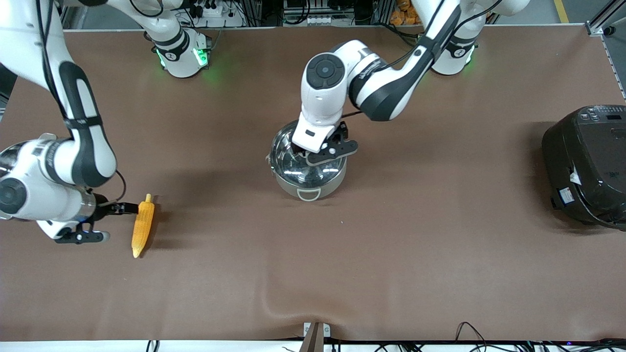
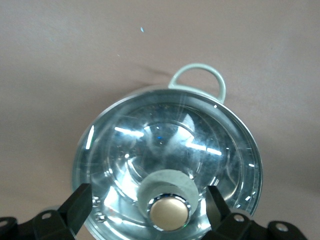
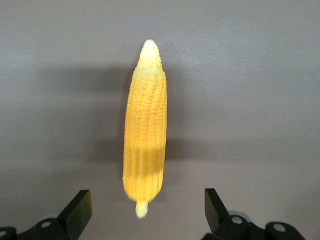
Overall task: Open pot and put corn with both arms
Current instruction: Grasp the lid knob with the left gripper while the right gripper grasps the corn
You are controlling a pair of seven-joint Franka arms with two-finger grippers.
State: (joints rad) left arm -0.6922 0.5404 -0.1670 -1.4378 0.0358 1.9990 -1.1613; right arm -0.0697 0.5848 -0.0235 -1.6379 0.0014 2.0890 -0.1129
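While both claws wait wide, grab the slippery lid (image 2: 165,150) by its knob (image 2: 170,213), and the stiff corn (image 3: 145,135) mid-cob.

Yellow-orange corn (image 1: 143,225) with a pale tip and rows of kernels; shiny steel pot (image 1: 308,168), clear lid (image 2: 167,165), coppery knob (image 2: 169,212); black cooker (image 1: 587,164) at the bench's (image 1: 415,254) brown edge; white-and-black arms

The steel pot (image 1: 308,168) stands mid-counter, glass lid (image 2: 167,165) apparently seated; the yellow corn (image 1: 143,225) lies flat toward the right arm's end.
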